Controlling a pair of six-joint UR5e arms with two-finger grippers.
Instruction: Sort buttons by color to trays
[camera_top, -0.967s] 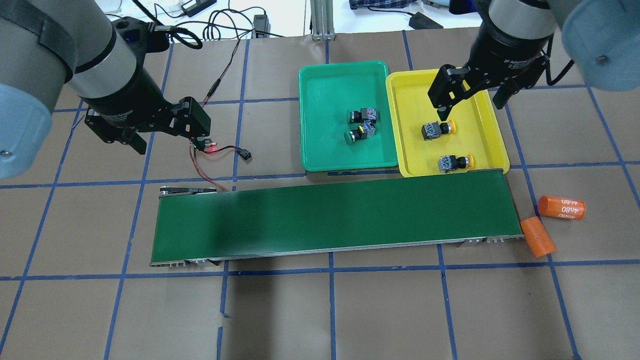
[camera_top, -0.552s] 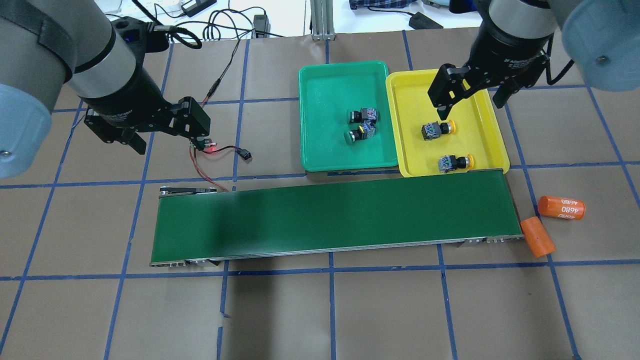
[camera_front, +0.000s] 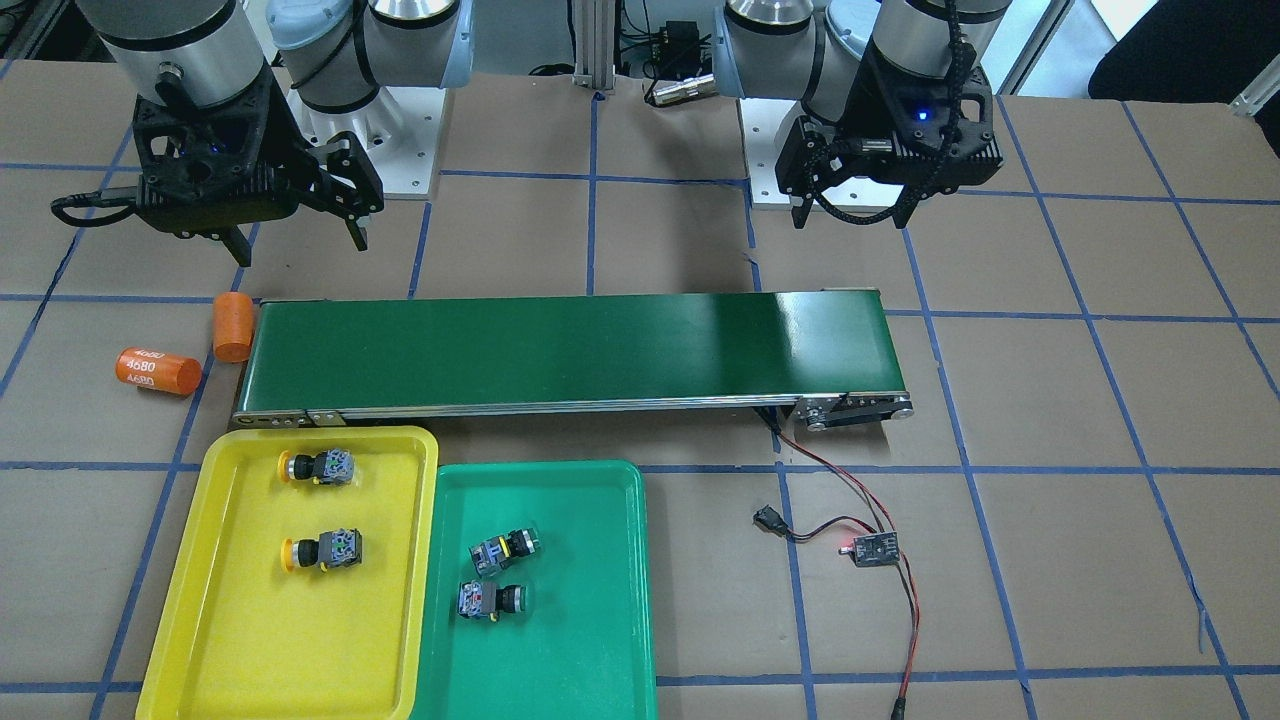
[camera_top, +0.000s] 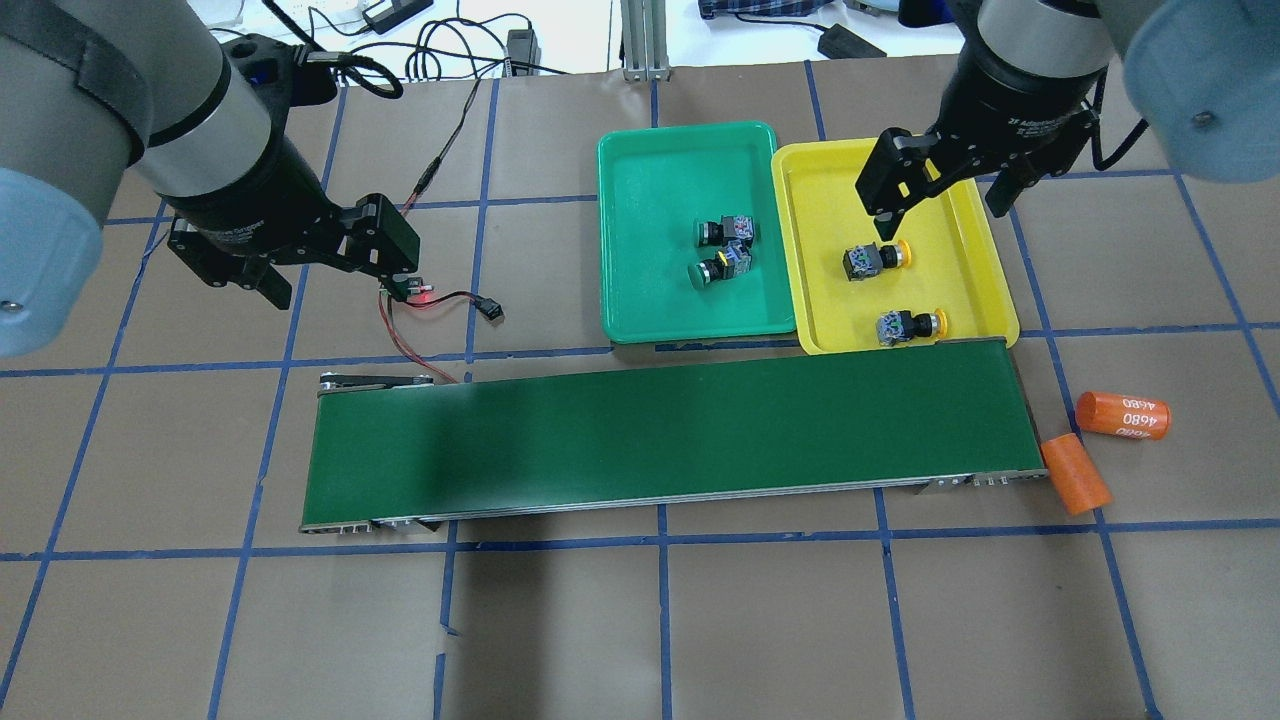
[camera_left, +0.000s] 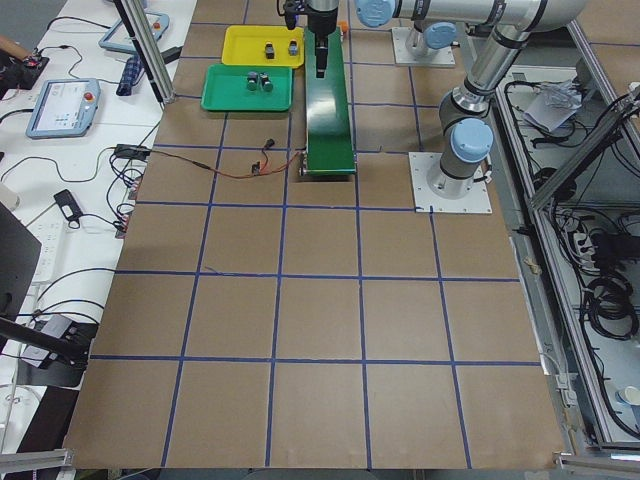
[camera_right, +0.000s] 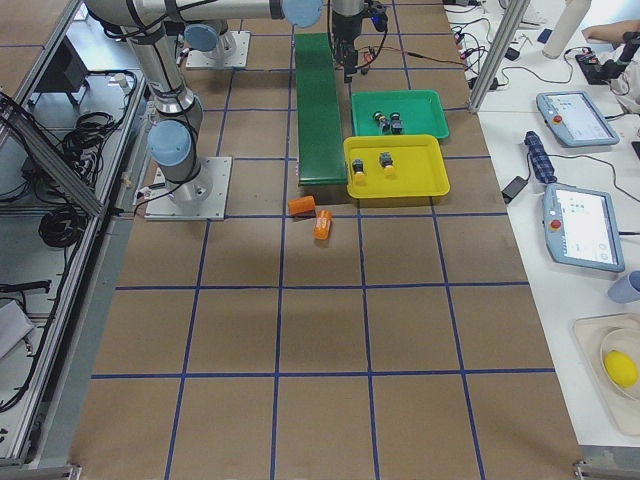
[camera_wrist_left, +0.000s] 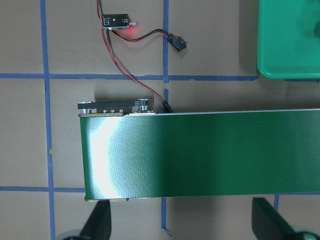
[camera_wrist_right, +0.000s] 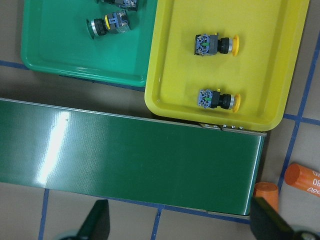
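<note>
The long dark-green conveyor belt (camera_top: 660, 430) runs below both raised arms. The right gripper (camera_top: 940, 215) and left gripper (camera_top: 335, 285) hang wide open, empty. Beyond the right gripper, the shallow yellow plastic tray (camera_top: 960, 280) holds two yellow-capped push-buttons (camera_top: 872, 260). The green tray (camera_top: 650, 200) alongside holds two green-capped push-buttons (camera_top: 725, 232).

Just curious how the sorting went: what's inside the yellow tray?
The yellow tray holds two yellow-capped buttons on their sides, one nearer the conveyor, one farther off. Nothing covers them.
</note>
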